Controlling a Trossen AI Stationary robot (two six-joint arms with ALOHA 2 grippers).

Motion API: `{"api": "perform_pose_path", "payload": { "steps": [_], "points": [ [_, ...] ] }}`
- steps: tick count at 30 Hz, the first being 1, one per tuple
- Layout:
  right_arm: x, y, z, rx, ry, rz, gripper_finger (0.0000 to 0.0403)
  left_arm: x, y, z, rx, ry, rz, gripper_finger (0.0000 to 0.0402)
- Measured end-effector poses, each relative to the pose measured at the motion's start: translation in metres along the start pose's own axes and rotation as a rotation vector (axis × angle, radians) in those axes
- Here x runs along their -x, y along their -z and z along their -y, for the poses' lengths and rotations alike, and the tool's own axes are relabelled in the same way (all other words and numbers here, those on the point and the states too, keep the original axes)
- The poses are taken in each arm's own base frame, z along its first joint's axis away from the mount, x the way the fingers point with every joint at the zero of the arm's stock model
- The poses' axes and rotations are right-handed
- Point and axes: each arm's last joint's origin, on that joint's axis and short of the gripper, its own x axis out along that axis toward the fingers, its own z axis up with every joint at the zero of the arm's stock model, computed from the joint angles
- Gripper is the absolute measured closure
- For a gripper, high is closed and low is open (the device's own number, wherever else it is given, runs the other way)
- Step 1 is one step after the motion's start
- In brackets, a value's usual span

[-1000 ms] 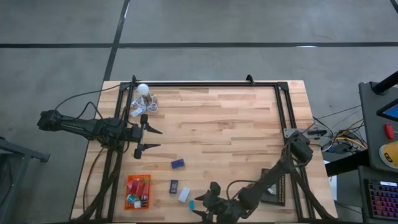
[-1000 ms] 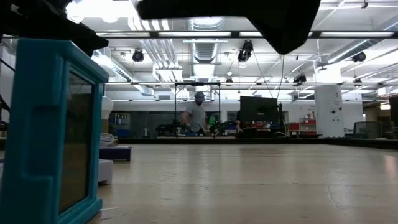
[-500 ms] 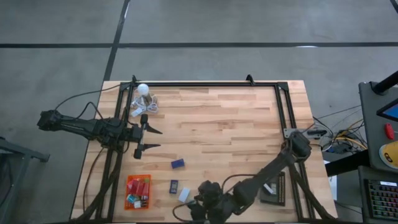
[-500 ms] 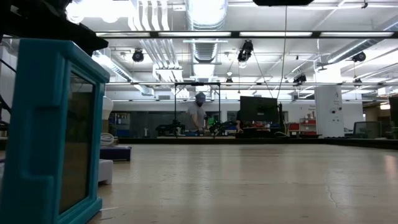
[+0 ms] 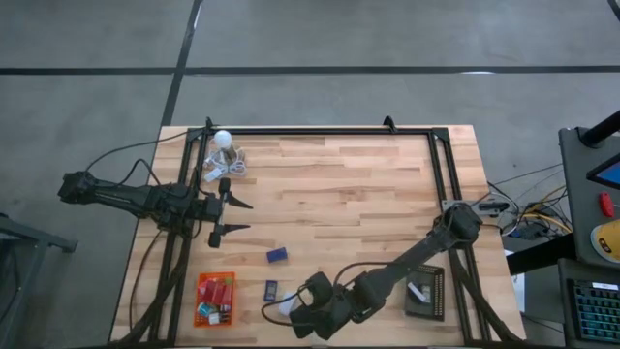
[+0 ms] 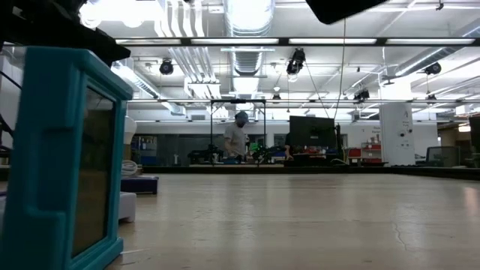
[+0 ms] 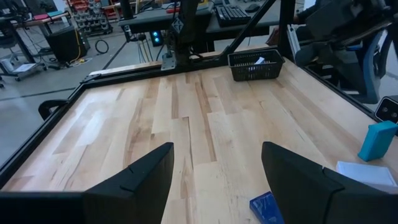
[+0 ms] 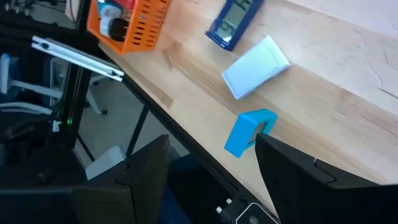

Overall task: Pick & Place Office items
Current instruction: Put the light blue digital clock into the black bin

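Wooden table (image 5: pixel 339 194), teal block (image 8: pixel 249 132) near its front edge. Right gripper (image 8: pixel 211 165) hovering above it, fingers spread, holding nothing. Left gripper (image 7: pixel 214 171) spread, empty.

I see a wide bare stretch of the pale wooden table (image 5: pixel 358 194) across its middle and far side, free for passage. Along the near edge it is crowded: an orange ribbed tray (image 5: pixel 214 299), a navy block (image 5: pixel 277 255), a dark flat piece (image 5: pixel 271 290), and the right gripper (image 5: pixel 291 315) hanging open above them.
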Motion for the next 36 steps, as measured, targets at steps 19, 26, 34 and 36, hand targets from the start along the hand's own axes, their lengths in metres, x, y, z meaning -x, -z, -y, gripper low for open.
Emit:
{"api": "perform_pose_path", "payload": {
  "steps": [19,26,34,36],
  "points": [
    [-0.019,0.004,0.019,0.002,-0.028,-0.006,0.017,0.0,0.0,0.0,0.0,0.0,0.0,0.0154],
    [-0.018,0.011,0.021,0.215,-0.03,-0.012,0.017,0.0,0.0,0.0,0.0,0.0,0.0,0.0154],
    [-0.011,0.058,0.037,0.659,-0.035,0.144,0.0175,0.0,0.0,0.0,0.0,0.0,0.0,0.0154],
    [-0.012,0.066,0.042,0.738,-0.049,0.184,0.0176,0.0,0.0,0.0,0.0,0.0,0.0,0.0154]
  ]
}}
